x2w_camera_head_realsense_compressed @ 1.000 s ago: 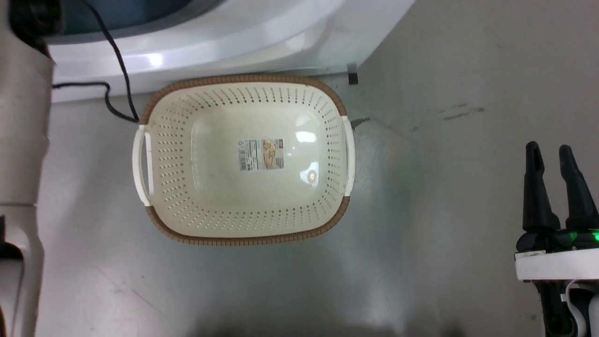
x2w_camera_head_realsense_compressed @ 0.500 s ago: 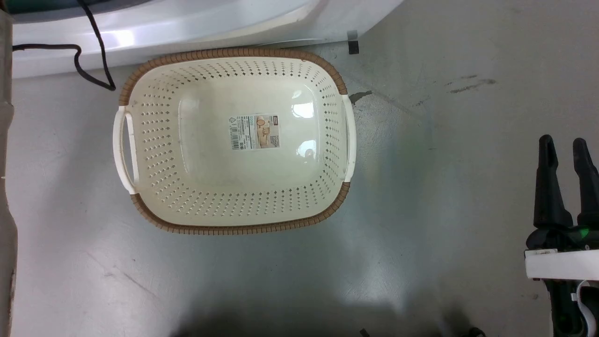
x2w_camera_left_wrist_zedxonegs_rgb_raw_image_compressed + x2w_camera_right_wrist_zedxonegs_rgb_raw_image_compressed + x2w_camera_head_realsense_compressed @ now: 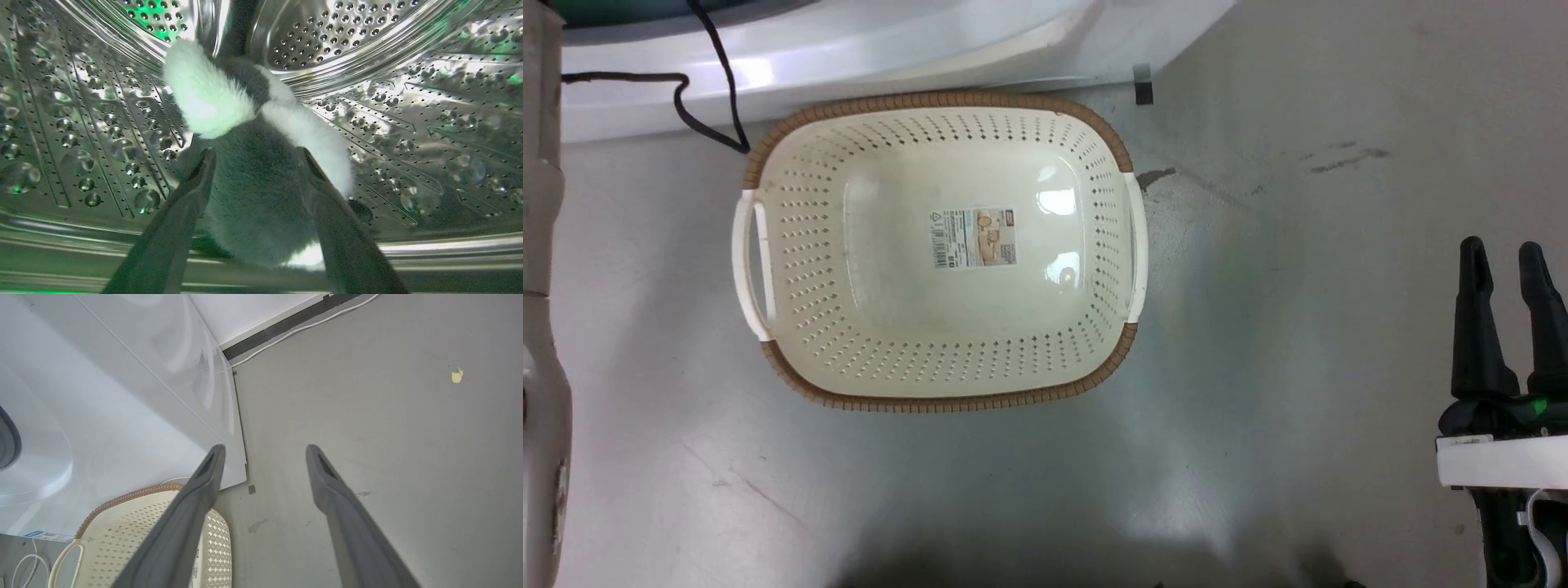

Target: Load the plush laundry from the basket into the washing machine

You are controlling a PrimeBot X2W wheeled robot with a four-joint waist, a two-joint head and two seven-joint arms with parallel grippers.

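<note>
In the left wrist view, the fluffy black-and-white plush laundry toy (image 3: 257,188) lies inside the shiny perforated steel drum (image 3: 408,122) of the large white front-loading washing machine (image 3: 890,49), resting on the drum's curved wall. The left tool (image 3: 256,154) stands with its two long dark fingers spread wide, one on each side of the toy's dark furry middle. We judge that it grips nothing, though we cannot tell whether the fur brushes the inner faces of the fingers.

The relation that matters is this: the toy sits straight ahead of the left tool, in the gap between the fingers. Its long axis runs roughly along them, from the drum's front lip up to a white end deeper in. We judge that the next move is a straight pull back along the fingers' own line, so the long pile is not dragged towards the opening.

In the head view, the oval cream plastic basket (image 3: 947,402) with its brown woven-look rim sits on the grey floor (image 3: 1298,367), just in front of the washer. It holds nothing but the paper label (image 3: 974,238) on its bottom. The right tool (image 3: 1500,245) hovers well to the basket's right with its fingers apart and nothing between them. The left arm is plainly the one at the toy, and the loading looks done.
</note>
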